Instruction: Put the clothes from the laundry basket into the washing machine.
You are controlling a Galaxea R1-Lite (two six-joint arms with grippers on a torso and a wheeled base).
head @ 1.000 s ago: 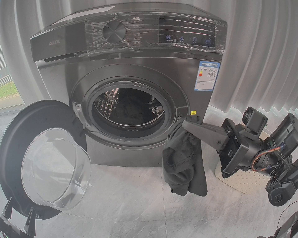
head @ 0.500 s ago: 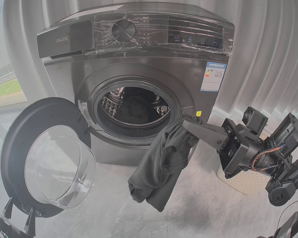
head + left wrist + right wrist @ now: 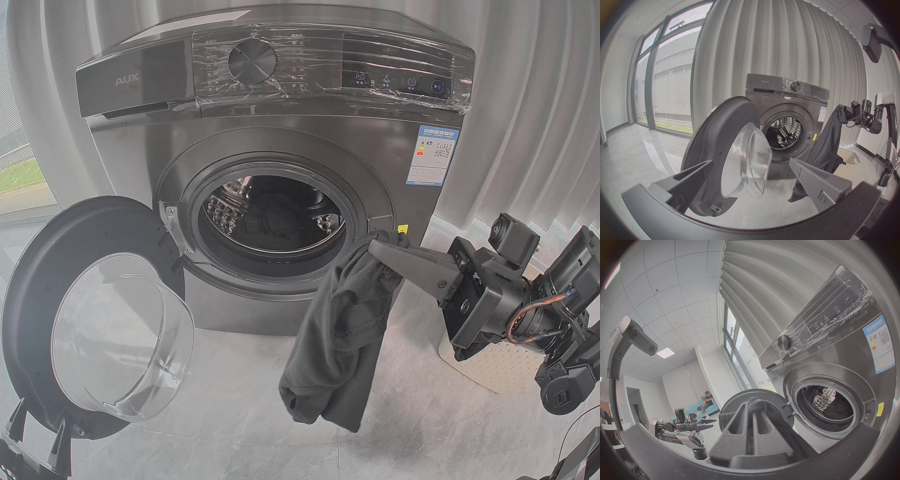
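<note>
The grey washing machine [image 3: 275,119] stands with its round door [image 3: 94,312] swung open to the left. Dark clothes [image 3: 275,219] lie inside the drum. My right gripper [image 3: 378,247] is shut on the top of a dark garment [image 3: 340,337], just right of the drum opening and near its lower rim. The garment hangs loose down to just above the floor. In the right wrist view the gripper [image 3: 751,405] pinches the garment [image 3: 793,440] in front of the open door. My left gripper [image 3: 750,162] is open and holds nothing, low beside the open door [image 3: 725,150].
The white perforated laundry basket [image 3: 494,365] sits on the floor at the right, behind my right arm. Pale curtains hang behind the machine. Bare grey tile floor [image 3: 237,406] lies in front of the machine. The open door takes up the lower left.
The head camera shifted a little, so the machine sits further right in the picture. The hanging garment's lower end swung left, then partly back. The right gripper keeps its hold.
</note>
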